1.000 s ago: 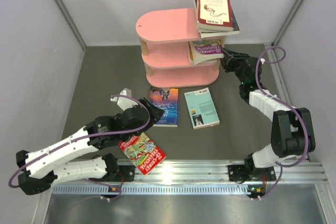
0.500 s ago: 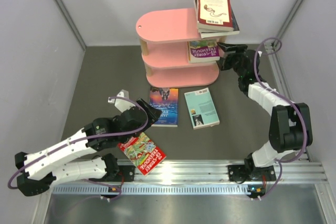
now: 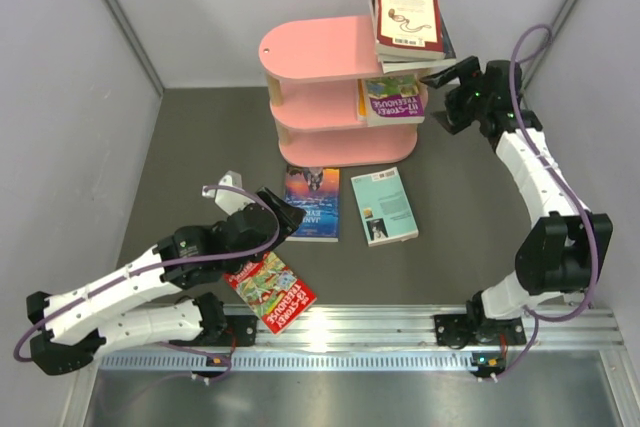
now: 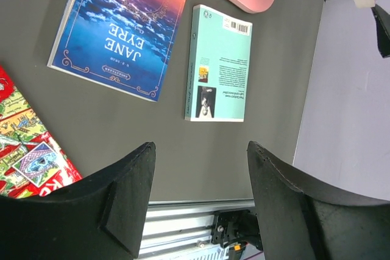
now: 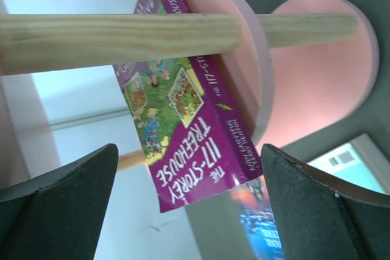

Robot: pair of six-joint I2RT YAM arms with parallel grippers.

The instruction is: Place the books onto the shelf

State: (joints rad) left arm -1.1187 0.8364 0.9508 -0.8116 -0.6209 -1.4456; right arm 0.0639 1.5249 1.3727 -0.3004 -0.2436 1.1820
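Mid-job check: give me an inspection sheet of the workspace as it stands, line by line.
Surface: dark grey mat, three books flat on it.
Job's things: pink shelf; book stack on its top tier, overhanging the right end; purple Treehouse book on the middle tier; Jane Eyre, teal book, red Treehouse book on the mat.
Clutter: nothing seen.
Hands: left hand open, empty, over the mat; right hand open, empty, beside the purple book.
Cables: left purple cable and right purple cable loop along the arms.
Surroundings: pale walls; metal rail at the near edge.
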